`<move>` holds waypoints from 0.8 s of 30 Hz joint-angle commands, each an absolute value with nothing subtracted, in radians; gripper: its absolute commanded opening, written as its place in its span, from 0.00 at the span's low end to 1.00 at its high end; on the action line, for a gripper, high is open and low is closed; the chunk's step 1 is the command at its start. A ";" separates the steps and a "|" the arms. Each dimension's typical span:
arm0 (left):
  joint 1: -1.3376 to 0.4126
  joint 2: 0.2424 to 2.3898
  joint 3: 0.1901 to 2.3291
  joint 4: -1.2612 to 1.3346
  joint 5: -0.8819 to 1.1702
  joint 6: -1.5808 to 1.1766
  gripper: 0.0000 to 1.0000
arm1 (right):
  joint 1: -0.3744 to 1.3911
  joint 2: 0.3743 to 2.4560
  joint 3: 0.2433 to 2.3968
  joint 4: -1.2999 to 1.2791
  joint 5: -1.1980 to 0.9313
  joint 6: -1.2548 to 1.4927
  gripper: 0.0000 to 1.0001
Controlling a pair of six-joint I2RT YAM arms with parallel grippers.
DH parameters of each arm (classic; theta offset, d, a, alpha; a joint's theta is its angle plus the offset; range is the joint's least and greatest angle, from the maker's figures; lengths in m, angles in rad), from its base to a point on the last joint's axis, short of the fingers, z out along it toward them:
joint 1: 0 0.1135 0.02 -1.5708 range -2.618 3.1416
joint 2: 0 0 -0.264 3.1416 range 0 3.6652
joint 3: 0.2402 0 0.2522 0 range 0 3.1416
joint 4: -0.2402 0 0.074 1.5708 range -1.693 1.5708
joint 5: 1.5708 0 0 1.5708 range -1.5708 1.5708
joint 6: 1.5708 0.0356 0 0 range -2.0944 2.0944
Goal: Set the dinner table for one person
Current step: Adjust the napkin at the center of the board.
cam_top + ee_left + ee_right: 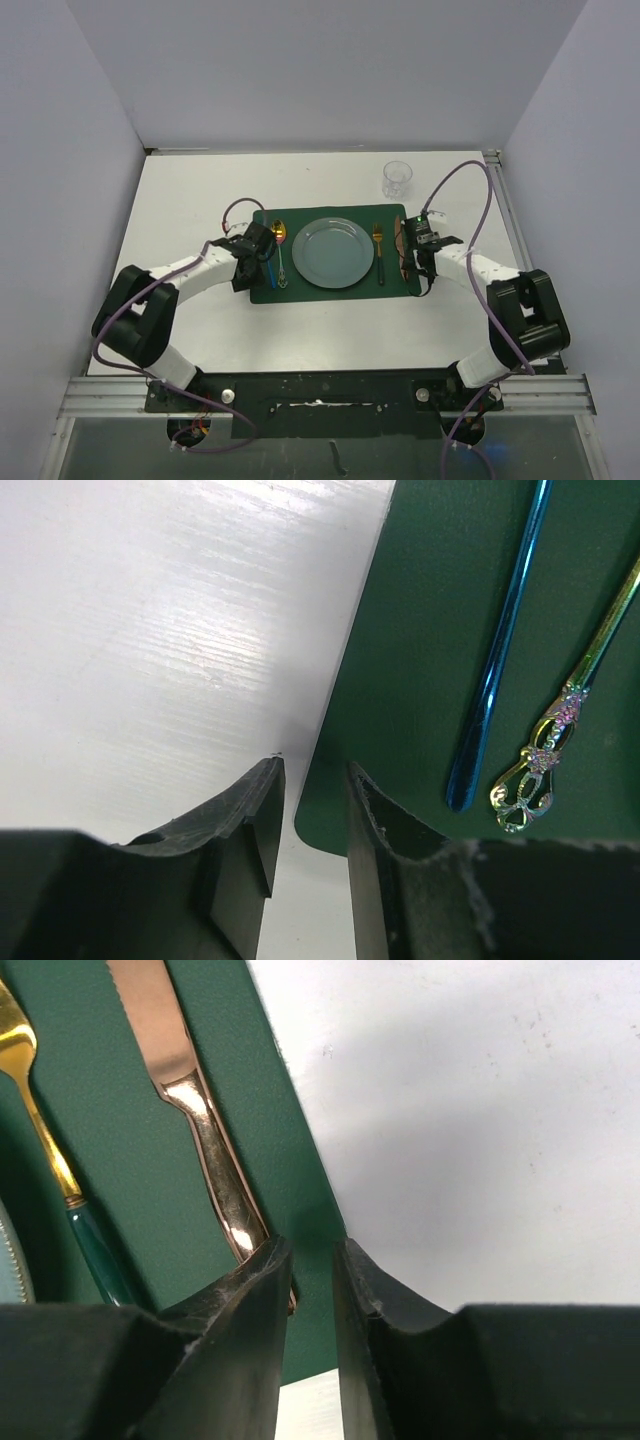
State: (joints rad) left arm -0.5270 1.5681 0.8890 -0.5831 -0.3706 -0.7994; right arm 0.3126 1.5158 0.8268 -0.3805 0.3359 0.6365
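Observation:
The dinner table (200, 200) is a white top with a dark green placemat (300, 292) at its middle. On the mat lie a grey-blue plate (333, 252), a gold spoon (280, 236) and a blue utensil (271, 275) to its left, and a gold fork (378, 245) and a copper knife (400, 245) to its right. My left gripper (312, 775) is open, straddling the mat's (420, 630) front-left edge beside the blue handle (500, 650) and the spoon's ornate handle (560, 730). My right gripper (312, 1248) is narrowly open over the mat's (275, 1160) front-right edge. The knife's (200, 1110) handle runs under its left finger.
A clear glass (397, 178) stands on the table beyond the mat's far right corner. Metal rails (505, 200) edge the table, and grey walls close it in on three sides. Both arms' purple cables (470, 180) arc above the table.

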 commanded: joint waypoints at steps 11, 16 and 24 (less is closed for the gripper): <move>-0.511 1.670 0.939 -0.543 -0.393 -0.776 0.07 | 0.301 1.559 0.828 -0.332 0.354 0.637 0.10; -0.508 1.694 0.935 -0.542 -0.386 -0.766 0.01 | 0.301 1.566 0.817 -0.330 0.344 0.638 0.08; -0.508 1.735 0.911 -0.512 -0.336 -0.755 0.00 | 0.302 1.538 0.746 -0.311 0.304 0.677 0.02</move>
State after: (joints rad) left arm -0.5220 1.6596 0.9390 -0.5816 -0.3500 -0.7647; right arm 0.3073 1.5574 0.7898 -0.3317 0.3309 0.6456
